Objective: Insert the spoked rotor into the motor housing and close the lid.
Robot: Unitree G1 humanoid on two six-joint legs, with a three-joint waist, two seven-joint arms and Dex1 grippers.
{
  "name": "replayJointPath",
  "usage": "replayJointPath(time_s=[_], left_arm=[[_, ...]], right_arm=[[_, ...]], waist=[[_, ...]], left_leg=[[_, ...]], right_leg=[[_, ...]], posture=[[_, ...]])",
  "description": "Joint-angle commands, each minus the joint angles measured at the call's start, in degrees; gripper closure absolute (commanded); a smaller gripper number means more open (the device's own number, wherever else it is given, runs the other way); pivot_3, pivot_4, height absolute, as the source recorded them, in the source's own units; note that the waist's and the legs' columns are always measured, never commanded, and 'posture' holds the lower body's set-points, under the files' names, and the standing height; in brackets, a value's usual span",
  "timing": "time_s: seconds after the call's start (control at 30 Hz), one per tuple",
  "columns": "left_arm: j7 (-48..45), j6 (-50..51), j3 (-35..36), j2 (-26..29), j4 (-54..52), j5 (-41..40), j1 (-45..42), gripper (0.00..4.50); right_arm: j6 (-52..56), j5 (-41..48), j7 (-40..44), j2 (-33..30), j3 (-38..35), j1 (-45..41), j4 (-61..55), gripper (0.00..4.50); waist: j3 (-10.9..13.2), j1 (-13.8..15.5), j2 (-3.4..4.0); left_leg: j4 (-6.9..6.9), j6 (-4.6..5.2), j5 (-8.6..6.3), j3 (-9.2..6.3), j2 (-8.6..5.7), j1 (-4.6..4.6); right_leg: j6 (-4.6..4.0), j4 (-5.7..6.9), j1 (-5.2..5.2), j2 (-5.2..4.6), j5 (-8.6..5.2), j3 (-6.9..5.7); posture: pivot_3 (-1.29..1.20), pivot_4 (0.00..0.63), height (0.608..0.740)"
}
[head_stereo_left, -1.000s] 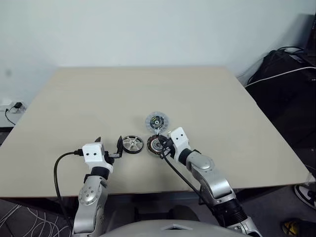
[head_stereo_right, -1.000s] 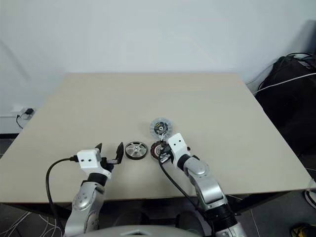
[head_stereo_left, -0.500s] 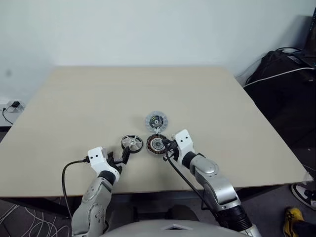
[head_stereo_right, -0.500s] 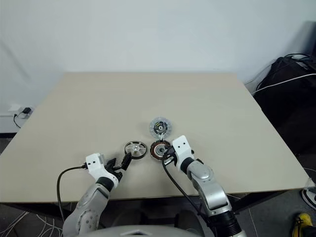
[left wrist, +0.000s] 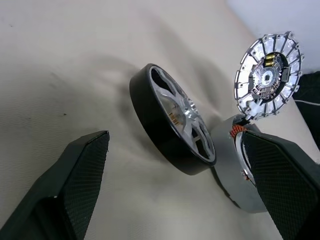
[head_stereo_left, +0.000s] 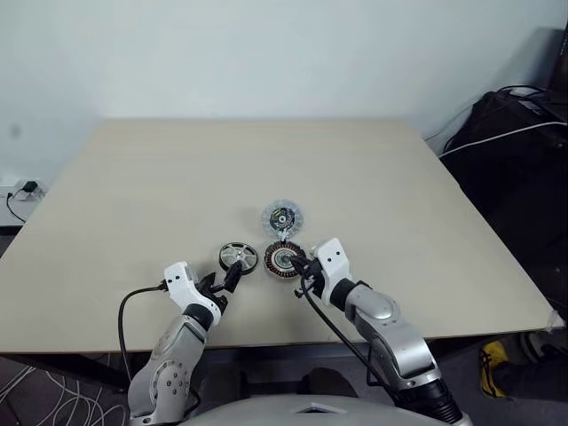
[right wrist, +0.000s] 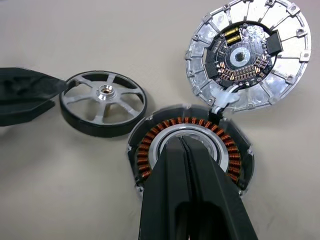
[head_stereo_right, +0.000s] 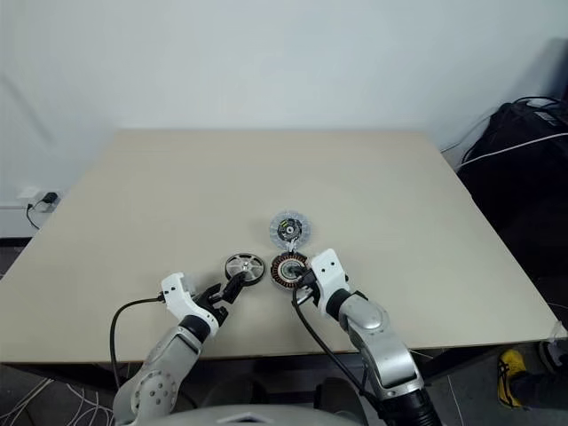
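The spoked rotor [head_stereo_left: 238, 257], a silver wheel with a black rim, lies flat on the table just left of the motor housing [head_stereo_left: 283, 259] with its copper windings. The lid [head_stereo_left: 281, 217] lies behind the housing, green-and-black face up, joined to it by a short white wire. My left gripper [head_stereo_left: 222, 279] is open and low at the rotor's near-left side, with the rotor [left wrist: 172, 130] between its two fingers [left wrist: 75, 185] and apart from both. My right gripper [right wrist: 181, 142] is shut, its tips over the housing's silver centre [right wrist: 200, 137].
The three parts sit near the front middle of the beige table [head_stereo_left: 177, 177]. A black cable [head_stereo_left: 124, 311] loops from my left wrist. A dark bag with cables [head_stereo_left: 524, 124] lies beyond the table's right edge, and a shoe [head_stereo_left: 493, 368] shows on the floor there.
My left gripper has rolled, tipped downward and shifted right, so its open fingers now flank the rotor. The right gripper has stayed shut at the housing.
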Motion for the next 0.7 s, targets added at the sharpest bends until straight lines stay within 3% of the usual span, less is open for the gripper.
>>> replayJointPath(time_s=[0.03, 0.13, 0.23, 0.53, 0.6, 0.7], left_arm=[[0.35, 0.35, 1.11, -2.19, 0.00, -2.65, -1.76, 0.00], [0.14, 0.77, 1.60, -2.35, 1.06, -4.48, -2.35, 0.00], [0.25, 1.16, 2.00, -2.61, 2.22, -6.31, -2.99, 0.56], [0.76, 1.49, 2.65, -3.10, 6.46, -9.50, -4.62, 3.55], [0.91, 1.14, 2.67, -3.35, 6.89, -10.29, -4.73, 3.95], [0.99, 0.45, 2.88, -3.67, 7.42, -11.34, -4.99, 4.05]], right_arm=[[-0.59, 1.06, 0.42, -0.51, -0.81, 0.17, -3.32, 4.48], [-0.53, 1.38, 0.50, -0.82, -0.97, 0.71, -3.81, 4.48], [-0.12, 2.38, 1.59, -1.68, -0.98, 1.63, -4.87, 4.50], [0.39, 3.92, 2.56, -3.94, -1.18, 3.09, -6.70, 4.50], [0.44, 3.99, 2.32, -4.03, -1.19, 3.31, -7.01, 4.50], [0.59, 4.16, 2.12, -4.13, -1.27, 3.45, -7.35, 4.50]], waist=[[0.00, 0.00, 0.00], [0.00, 0.02, 0.00], [0.01, 0.03, -0.02], [-0.01, 0.06, -0.05], [-0.08, 0.08, -0.05], [-0.09, 0.07, -0.04]], left_leg=[[0.00, 0.00, 0.00, 0.00, 0.00, 0.00], [0.00, 0.00, 0.00, 0.00, 0.00, 0.00], [0.00, 0.00, 0.00, 0.00, -0.01, -0.01], [0.00, 0.00, 0.00, 0.00, -0.01, 0.00], [0.01, 0.00, 0.00, -0.01, -0.01, 0.02], [0.01, 0.00, 0.00, -0.01, -0.01, 0.04]], right_leg=[[0.00, 0.00, 0.00, 0.00, 0.00, 0.00], [-0.01, 0.00, 0.00, -0.01, 0.00, 0.00], [-0.01, -0.01, 0.00, -0.02, -0.01, 0.00], [-0.01, -0.02, 0.00, -0.02, 0.00, -0.01], [-0.01, -0.02, 0.04, -0.02, 0.00, -0.01], [-0.02, -0.02, 0.06, -0.03, 0.01, 0.00]], posture=[[0.00, 0.000, 0.740], [0.00, 0.000, 0.740], [0.00, 0.000, 0.740], [0.00, 0.000, 0.740], [0.00, 0.000, 0.740], [0.00, 0.000, 0.740]])
